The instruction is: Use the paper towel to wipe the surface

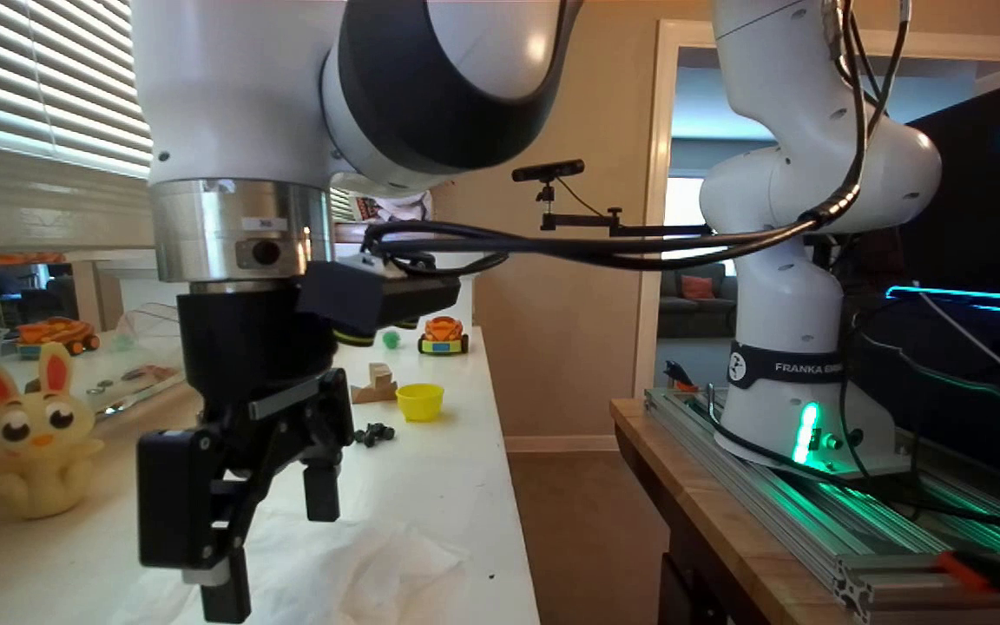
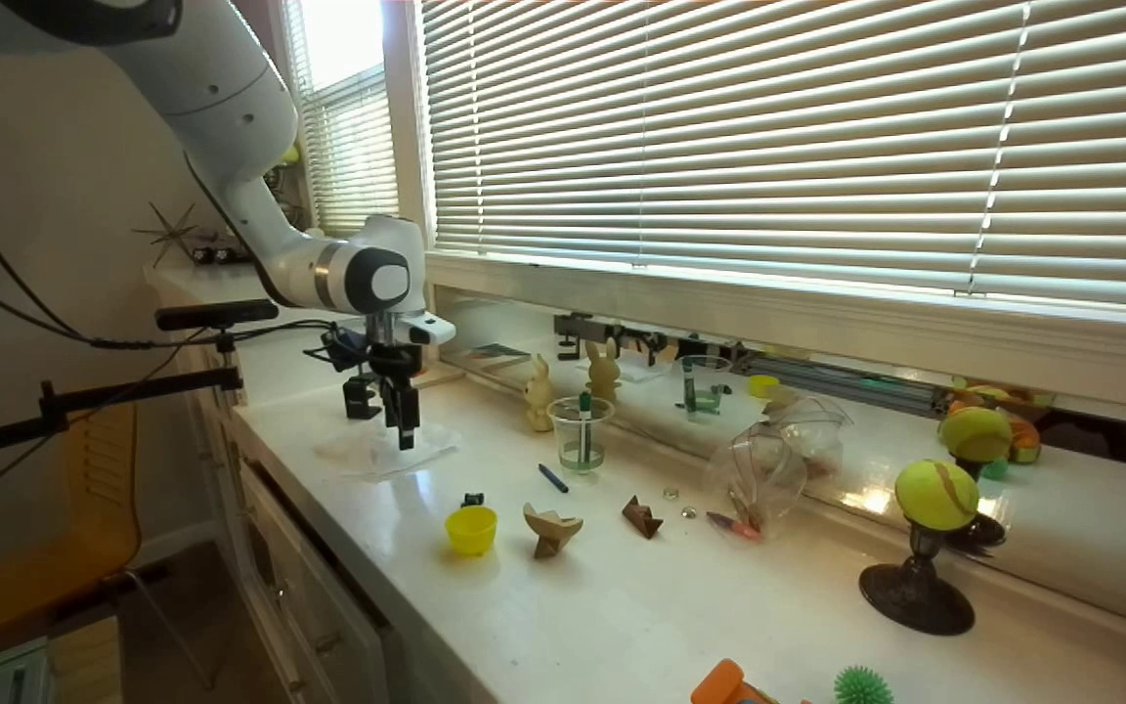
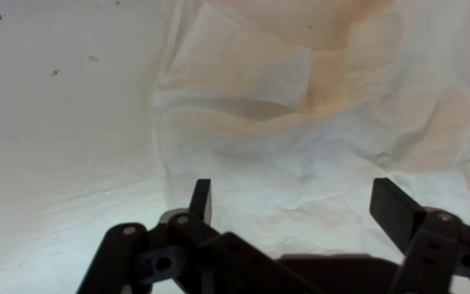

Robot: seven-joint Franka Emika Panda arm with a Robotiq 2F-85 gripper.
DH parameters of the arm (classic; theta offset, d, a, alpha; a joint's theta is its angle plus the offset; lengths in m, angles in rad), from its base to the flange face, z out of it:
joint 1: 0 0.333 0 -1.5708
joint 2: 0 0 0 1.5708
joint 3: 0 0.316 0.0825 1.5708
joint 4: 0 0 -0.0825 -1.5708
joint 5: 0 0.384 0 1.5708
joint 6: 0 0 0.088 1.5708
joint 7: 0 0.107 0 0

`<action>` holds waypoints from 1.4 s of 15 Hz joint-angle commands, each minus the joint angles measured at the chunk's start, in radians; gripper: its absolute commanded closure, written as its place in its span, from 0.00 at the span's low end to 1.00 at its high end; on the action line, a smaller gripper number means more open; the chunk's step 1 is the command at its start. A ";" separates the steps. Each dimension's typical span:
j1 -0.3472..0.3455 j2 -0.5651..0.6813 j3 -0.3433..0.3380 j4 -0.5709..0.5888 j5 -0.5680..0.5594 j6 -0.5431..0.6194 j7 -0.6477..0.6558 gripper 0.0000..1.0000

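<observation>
The paper towel is a crumpled thin white sheet spread on the white countertop. It also shows in an exterior view, toward the far end of the countertop. My gripper points down over the towel with its fingers wide apart and nothing between them. In the wrist view, the gripper has the wrinkled towel below and between its fingertips, and bare countertop lies to the left. The fingertips look a little above the sheet; I cannot tell the exact gap.
A rabbit toy stands by the mirrored back wall. A yellow cup, a clear cup with a marker, a blue pen, wooden pieces, a plastic bag and a ball on a dark stand are on the countertop.
</observation>
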 commanded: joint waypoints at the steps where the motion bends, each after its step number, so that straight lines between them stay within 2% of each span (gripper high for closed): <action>1: 0.038 0.018 -0.028 0.012 -0.060 0.013 0.092 0.16; 2: 0.041 0.019 -0.030 0.012 -0.068 0.012 0.104 0.29; 3: 0.044 0.020 -0.032 0.013 -0.076 0.009 0.115 0.32; 6: 0.048 0.022 -0.036 0.012 -0.096 0.007 0.142 0.55; 12: 0.047 0.024 -0.041 0.013 -0.104 0.006 0.180 0.96; 13: 0.046 0.021 -0.044 0.010 -0.105 0.007 0.191 1.00; 17: 0.039 -0.008 -0.065 -0.031 -0.112 0.022 0.248 1.00; 21: 0.036 -0.113 -0.106 -0.141 -0.135 0.093 0.361 1.00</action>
